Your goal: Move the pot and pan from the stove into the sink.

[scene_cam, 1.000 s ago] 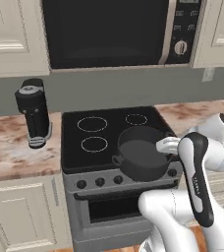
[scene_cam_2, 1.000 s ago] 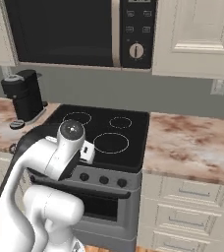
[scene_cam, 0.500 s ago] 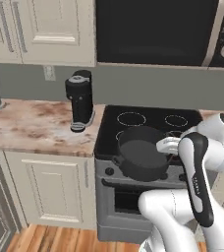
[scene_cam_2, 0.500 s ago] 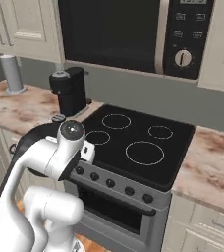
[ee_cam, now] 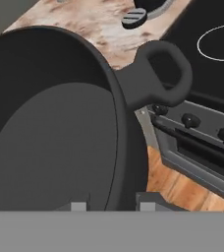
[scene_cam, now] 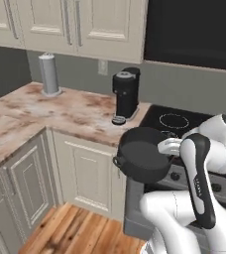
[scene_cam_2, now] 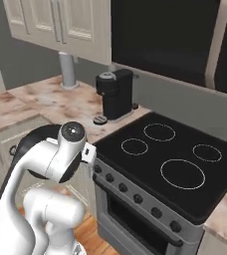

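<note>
**Left base view: pot is off the stove and travelling with the base**

Left base view shows the pot (scene_cam: pixel 141 159) held up in the air, past the front left corner of the stove (scene_cam: pixel 204 124) and over the wooden floor (scene_cam: pixel 80 233), no longer above the glass. In the hand view the gripper (ee_cam: pixel 107 205) has its two fingers clenched on the pot's rim, one inside the wall and one outside, with a loop handle (ee_cam: pixel 164 74) sticking out toward the stove's knobs.

Compared with a second ago, the whole scene has slid rightward in both base views: the base has turned left, carrying the pot with it. The microwave has partly left the picture and a steel canister (scene_cam: pixel 49 74) has come in. That reads as transport toward the sink.

Left of the stove, the coffee machine (scene_cam: pixel 126 93) stands close to the pot's path and is the nearest thing to clip.
</note>
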Controlling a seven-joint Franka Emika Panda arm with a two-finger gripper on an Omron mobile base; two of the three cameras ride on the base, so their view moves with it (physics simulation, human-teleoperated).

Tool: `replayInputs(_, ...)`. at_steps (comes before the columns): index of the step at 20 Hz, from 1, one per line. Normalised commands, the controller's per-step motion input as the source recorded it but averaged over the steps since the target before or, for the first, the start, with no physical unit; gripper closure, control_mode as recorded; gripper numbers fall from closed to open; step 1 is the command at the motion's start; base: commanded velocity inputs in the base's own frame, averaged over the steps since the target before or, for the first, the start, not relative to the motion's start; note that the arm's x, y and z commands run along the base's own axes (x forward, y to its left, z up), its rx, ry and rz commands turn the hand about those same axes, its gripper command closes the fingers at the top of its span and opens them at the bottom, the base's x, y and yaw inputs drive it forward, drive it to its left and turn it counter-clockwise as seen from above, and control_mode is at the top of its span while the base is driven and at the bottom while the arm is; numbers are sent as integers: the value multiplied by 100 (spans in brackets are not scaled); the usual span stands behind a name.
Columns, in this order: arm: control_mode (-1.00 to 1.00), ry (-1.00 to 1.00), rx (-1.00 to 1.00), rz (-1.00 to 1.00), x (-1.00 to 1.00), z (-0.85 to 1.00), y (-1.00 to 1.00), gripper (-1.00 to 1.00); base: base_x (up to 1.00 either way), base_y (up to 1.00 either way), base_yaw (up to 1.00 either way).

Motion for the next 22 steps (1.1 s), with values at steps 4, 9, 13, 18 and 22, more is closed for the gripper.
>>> replayInputs(4,100,0,0,0,0,0,0,100,-7,0,50)
replayInputs(9,100,0,0,0,0,0,0,100,-5,0,50)
replayInputs(13,100,0,0,0,0,0,0,100,-1,0,50)
replayInputs(18,100,0,0,0,0,0,0,100,-2,0,50)
replayInputs(22,100,0,0,0,0,0,0,100,-5,1,49)
